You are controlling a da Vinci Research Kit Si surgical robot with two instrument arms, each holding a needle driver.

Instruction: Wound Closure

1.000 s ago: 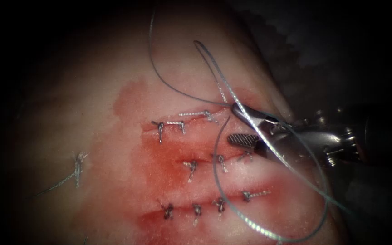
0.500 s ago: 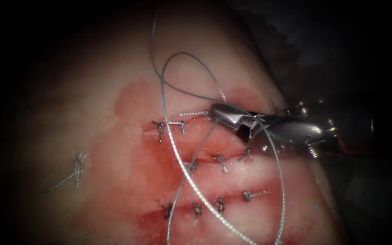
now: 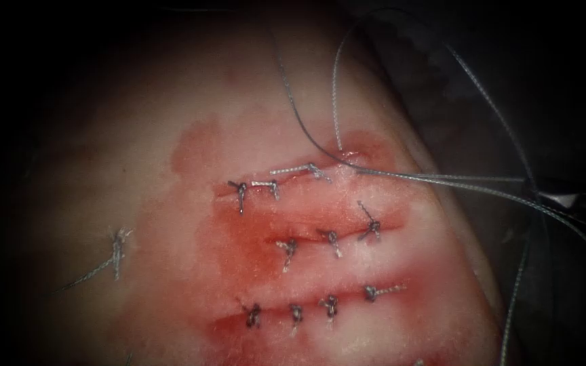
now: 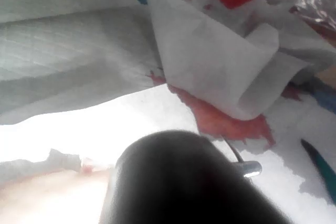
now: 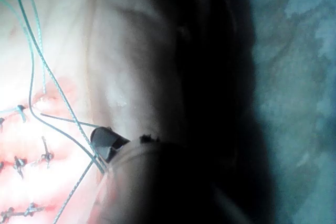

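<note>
The tissue [image 3: 171, 224] carries three cuts closed by rows of knotted stitches [image 3: 330, 237]. Thread [image 3: 442, 179] leaves the tissue at the right end of the top cut [image 3: 286, 177] and runs taut to the right, with a second strand arching above it. My right tool [image 3: 556, 200] sits dim at the far right, off the tissue's edge, its jaws shut on that thread. In the right wrist view the right tool [image 5: 105, 148] grips the thread [image 5: 63, 98] where the strands meet. The left tool's jaw tip shows past its dark shaft [image 4: 178, 182], with the curved needle at it.
Red fluid [image 3: 239, 237] stains the tissue around the cuts. A lone stitch [image 3: 118, 247] with a thread tail lies far left. Dark drape [image 3: 483, 81] lies beyond the tissue's right edge. White gauze [image 4: 220, 61] with red stains lies by the left arm.
The right tool's jaws closed on the thread beside the top cut, then drew back to the right. The loose loops lifted off the stitches and the thread pulled taut.
</note>
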